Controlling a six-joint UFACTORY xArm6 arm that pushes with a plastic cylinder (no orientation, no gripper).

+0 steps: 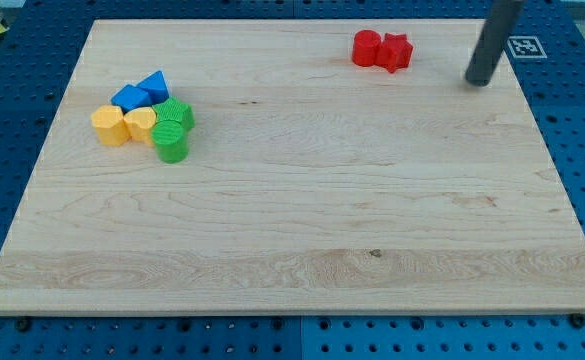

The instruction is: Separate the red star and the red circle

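Observation:
The red circle (366, 48) and the red star (396, 52) sit touching each other near the view's top right of the wooden board (292, 250), circle on the left, star on the right. My tip (479, 80) is to the right of the red star, a little lower in the view, with a clear gap between them. It touches no block.
A cluster of blocks lies at the view's left: a blue cube (129, 98), a blue triangle (155, 85), a yellow hexagon (109, 125), a yellow heart (140, 122), a green star (177, 113) and a green cylinder (170, 143).

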